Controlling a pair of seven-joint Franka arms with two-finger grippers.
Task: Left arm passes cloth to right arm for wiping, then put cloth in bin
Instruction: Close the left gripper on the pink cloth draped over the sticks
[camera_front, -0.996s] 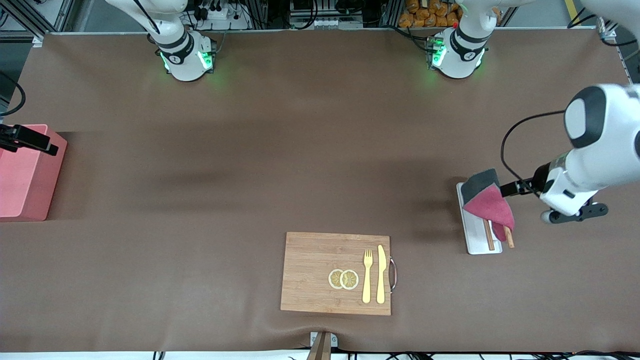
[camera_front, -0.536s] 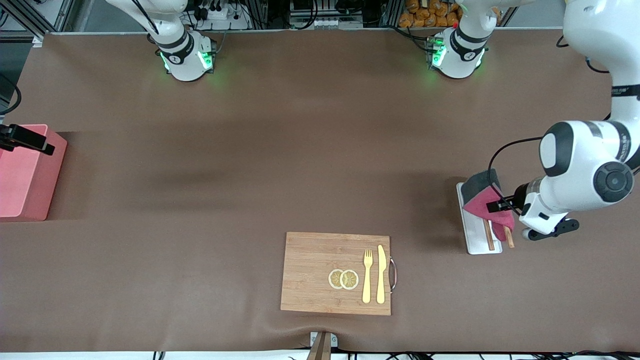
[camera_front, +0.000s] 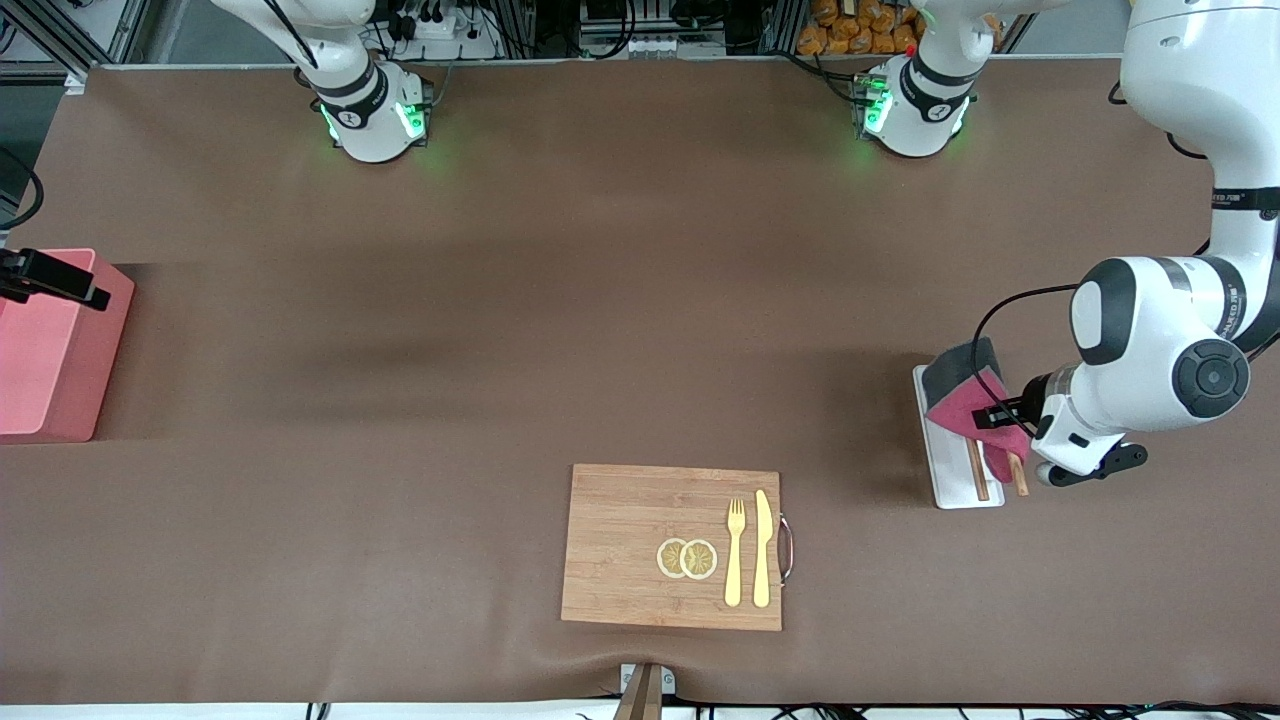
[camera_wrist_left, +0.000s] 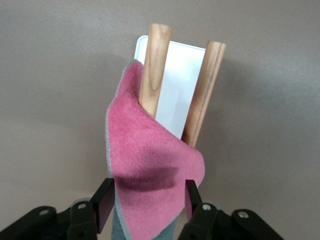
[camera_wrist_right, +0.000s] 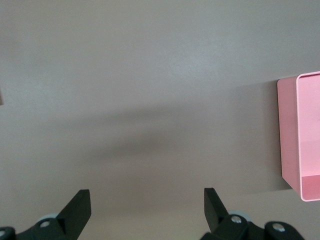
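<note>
The magenta-red cloth (camera_front: 975, 408) with its dark grey reverse lies crumpled on the white tray (camera_front: 945, 480) at the left arm's end of the table, draped over two wooden sticks (camera_front: 977, 470). My left gripper (camera_front: 992, 417) is down at the cloth, closing, one finger on each side of it. In the left wrist view the cloth (camera_wrist_left: 150, 155) fills the gap of the left gripper (camera_wrist_left: 147, 194), with the sticks (camera_wrist_left: 155, 65) and tray (camera_wrist_left: 175, 75) past it. The pink bin (camera_front: 40, 350) stands at the right arm's end. My right gripper (camera_front: 50, 278) waits open over the bin's rim; its wrist view shows the gripper (camera_wrist_right: 147, 200) over bare table beside the bin (camera_wrist_right: 305, 150).
A wooden cutting board (camera_front: 620, 545) lies nearer to the front camera at mid-table, with two lemon slices (camera_front: 687, 558), a yellow fork (camera_front: 735, 550) and a yellow knife (camera_front: 762, 548) on it. Brown table mat lies between the board and the bin.
My left arm has lowered its gripper straight down onto the cloth, and the gripper has begun to close. The cloth and the right arm have not moved.
</note>
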